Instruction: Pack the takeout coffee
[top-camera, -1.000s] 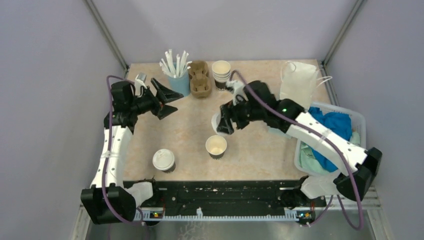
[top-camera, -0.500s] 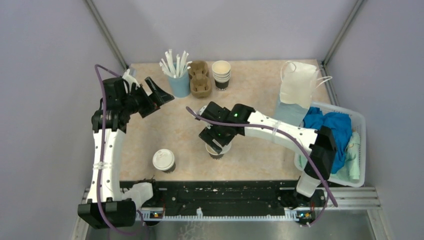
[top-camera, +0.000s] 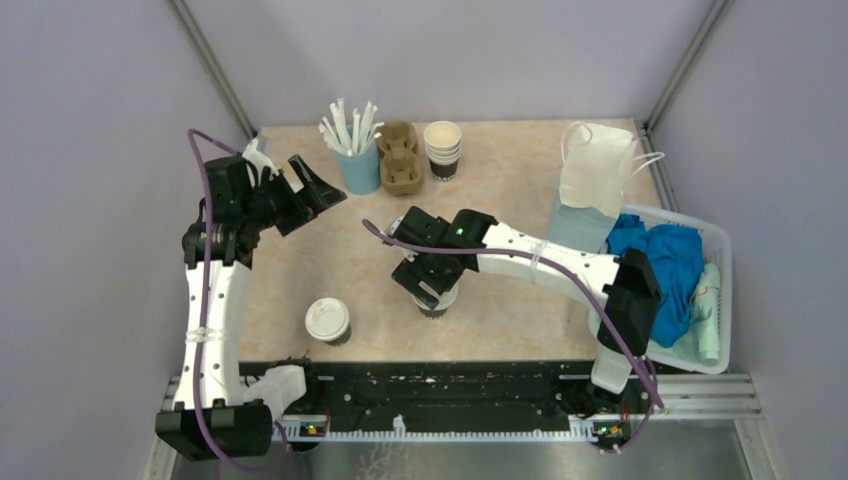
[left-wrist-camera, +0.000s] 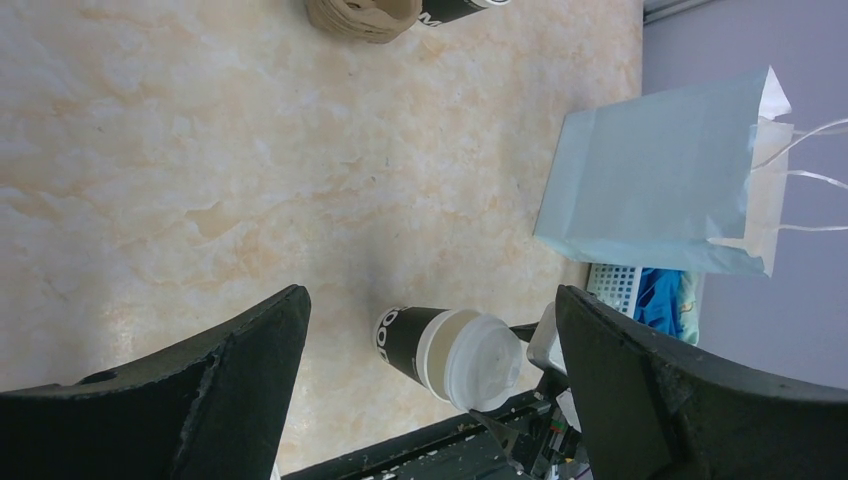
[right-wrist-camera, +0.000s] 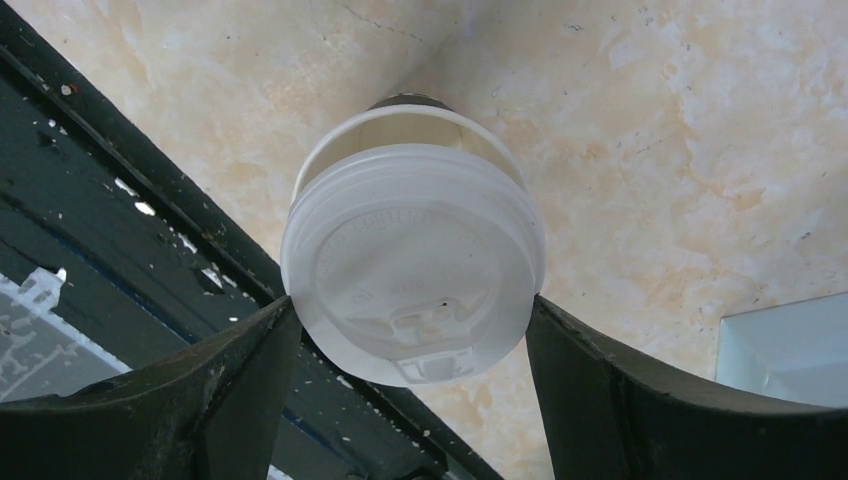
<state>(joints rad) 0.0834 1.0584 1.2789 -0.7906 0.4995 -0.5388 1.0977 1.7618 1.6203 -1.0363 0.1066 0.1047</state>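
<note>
Black paper with a cream rim makes up both cups. From above, the capped cup (top-camera: 327, 320) stands upright at 7 o'clock on the table (top-camera: 520, 165), near the front edge, closed on top in round white plastic. The second cup (top-camera: 433, 310) stands near the middle, toward 6 o'clock, mostly hidden under the right gripper (top-camera: 430, 283), which hangs straight over it. The left gripper (top-camera: 315, 205) hovers at 9 o'clock, spread wide around nothing. Straws (top-camera: 350, 125) in a blue cup (top-camera: 358, 168) sit at 11 o'clock, with a cardboard carrier (top-camera: 400, 158) just beside them at their 3 o'clock and a stack of cups (top-camera: 442, 148) at 12. A pale bag (top-camera: 597, 170) stands at 2 o'clock. A white basket (top-camera: 722, 300) holding blue cloth (top-camera: 665, 250) lies at 4.

On the left wrist, the fingers (left-wrist-camera: 180, 400) stand far apart and frame the second cup (left-wrist-camera: 430, 348): a dark wall with white lettering, then a cream band under the white lid in the right gripper. The bag (left-wrist-camera: 660, 180) is at its 2 o'clock.

On the right wrist, the lid (right-wrist-camera: 415, 265) is round, white and ridged, with raised lettering and a sip slot. Both fingers (right-wrist-camera: 650, 400) pinch it at its edge. It sits off-centre over the second cup (right-wrist-camera: 400, 112), whose cream rim shows at the lid's 12 o'clock; whether lid and rim touch I cannot tell
</note>
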